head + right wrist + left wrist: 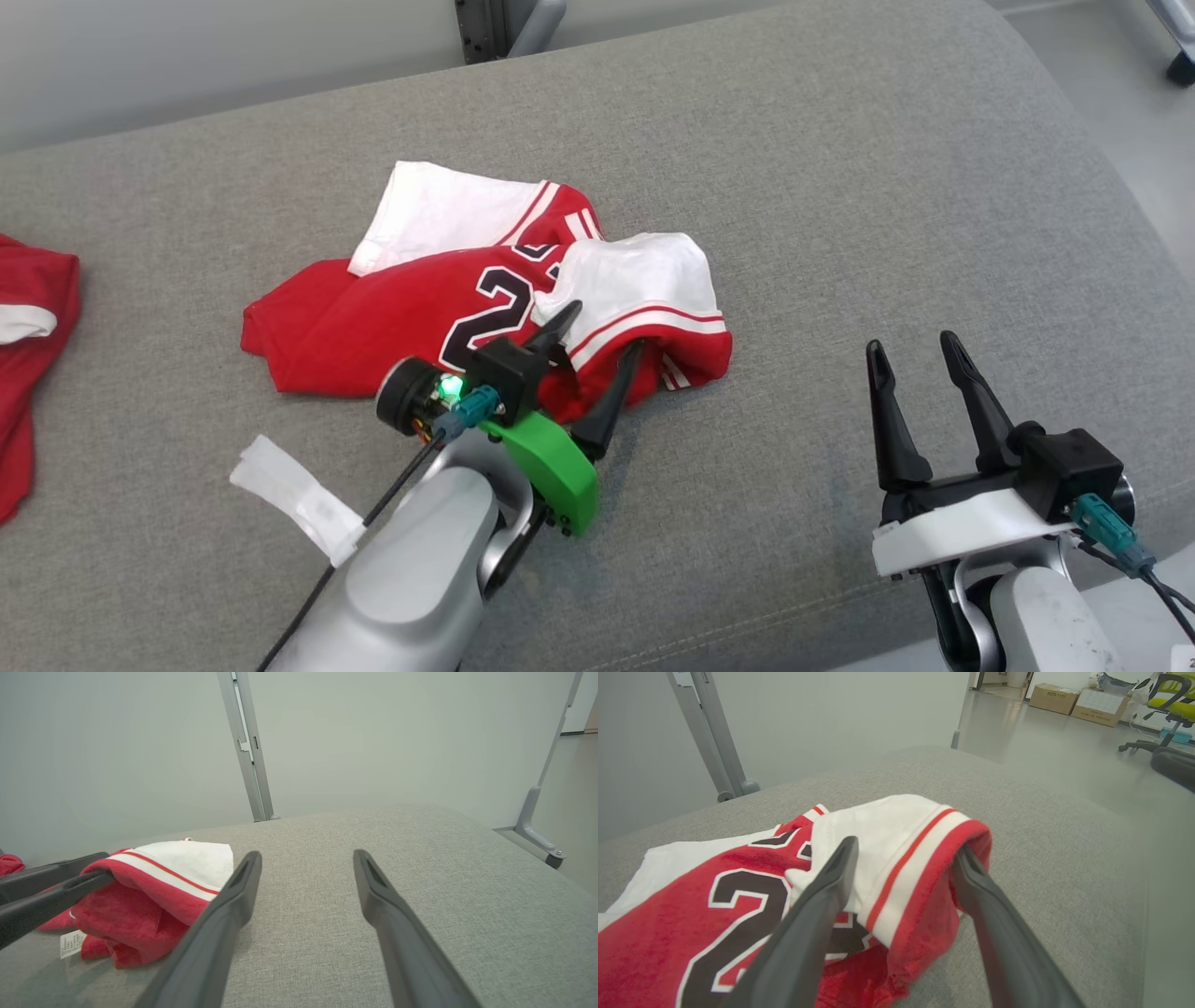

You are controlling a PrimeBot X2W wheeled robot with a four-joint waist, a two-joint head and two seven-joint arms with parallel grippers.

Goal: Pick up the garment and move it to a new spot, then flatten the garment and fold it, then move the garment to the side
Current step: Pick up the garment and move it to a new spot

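The garment (411, 308) is a red and white jersey with black numerals, lying crumpled in the middle of the grey cushion (840, 187). My left gripper (602, 327) stands open at its near right corner, where a white panel with red stripes is folded over. In the left wrist view the fingers (822, 905) straddle that striped fold of the garment (896, 858), the right finger tucked under the red hem. My right gripper (915, 350) is open over bare cushion to the right, apart from the cloth. The right wrist view shows the garment (154, 891) at its left, beside my right gripper (306, 856).
A second red garment (28, 364) lies at the cushion's left edge. A white label (299, 499) hangs off my left forearm. The cushion's right edge drops to the floor (1064, 742), where boxes (1078, 700) and a green office chair (1167, 700) stand far off.
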